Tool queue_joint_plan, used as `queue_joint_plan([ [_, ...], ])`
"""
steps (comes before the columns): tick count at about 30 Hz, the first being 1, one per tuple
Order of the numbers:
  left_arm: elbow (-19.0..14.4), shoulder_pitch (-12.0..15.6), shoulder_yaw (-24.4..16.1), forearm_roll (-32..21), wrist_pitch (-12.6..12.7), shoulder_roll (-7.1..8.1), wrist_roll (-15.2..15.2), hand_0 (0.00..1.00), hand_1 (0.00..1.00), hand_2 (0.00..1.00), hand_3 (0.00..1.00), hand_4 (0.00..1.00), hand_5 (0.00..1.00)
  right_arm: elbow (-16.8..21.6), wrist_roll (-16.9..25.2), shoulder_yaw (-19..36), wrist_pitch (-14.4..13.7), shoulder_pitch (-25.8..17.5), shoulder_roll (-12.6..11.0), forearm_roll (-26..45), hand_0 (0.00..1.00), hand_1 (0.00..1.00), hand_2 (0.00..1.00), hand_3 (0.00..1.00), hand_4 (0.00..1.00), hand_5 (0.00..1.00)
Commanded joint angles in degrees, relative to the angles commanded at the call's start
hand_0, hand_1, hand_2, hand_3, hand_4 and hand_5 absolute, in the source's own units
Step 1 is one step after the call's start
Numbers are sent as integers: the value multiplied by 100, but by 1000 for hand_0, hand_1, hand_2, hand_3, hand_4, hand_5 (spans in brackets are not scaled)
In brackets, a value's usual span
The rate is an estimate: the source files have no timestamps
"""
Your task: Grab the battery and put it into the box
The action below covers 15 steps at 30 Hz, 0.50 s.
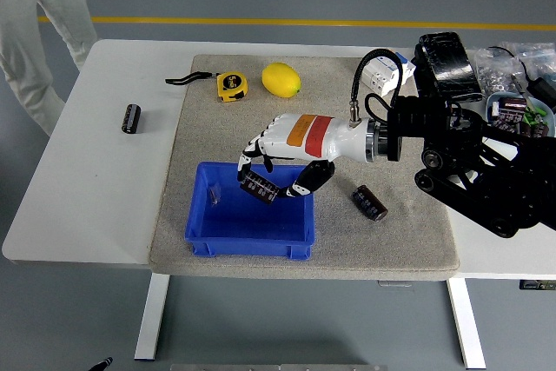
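My right hand point(271, 173) reaches in from the right and is shut on a dark cylindrical battery point(260, 187). It holds the battery just above the inside of the blue box point(208, 230), near its middle. A second battery point(369, 203) lies on the grey mat to the right of the box. A third battery point(131, 117) lies on the white table at the far left. The left arm is out of view.
A yellow tape measure point(231, 85) and a lemon point(281, 79) lie at the back of the mat point(408, 241). A white electrical part point(382, 71) and black gear sit at the back right. A person's legs point(35, 32) stand at the far left.
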Motion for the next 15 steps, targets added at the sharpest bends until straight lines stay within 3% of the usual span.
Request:
queue_joint_plan([
  [1,-1,0,-7,9,0,-1,4,770,809,840,653,751,611,-9,-3,-25,-1,2,17,-15,511,498,542,713,675,2],
  [2,-2,1,-9,11,1,-1,6,768,809,839,650,751,611,-24,-8,-49,0,7,34,-18,595,621,755,909,856,73],
  [7,-1,2,-16,15,1,-2,7,768,809,839,650,751,611,-75,-39,-95,20,25,58,-54,595,621,755,909,856,73],
  [8,-1,1,-17,15,2,-3,8,766,809,839,649,750,610,-89,-43,-98,23,27,61,-57,685,698,858,989,881,79],
  [13,-1,5,-12,12,2,-1,9,766,809,839,649,750,610,-154,-96,-98,99,20,55,-93,685,698,858,989,881,79],
  [14,0,6,-17,19,1,-1,10,764,808,839,650,749,610,-161,-105,-94,122,21,49,-106,748,750,898,998,883,78],
  [15,0,7,-21,24,2,-2,11,764,808,839,650,749,610,-162,-110,-91,137,23,40,-114,748,750,898,998,883,78],
])
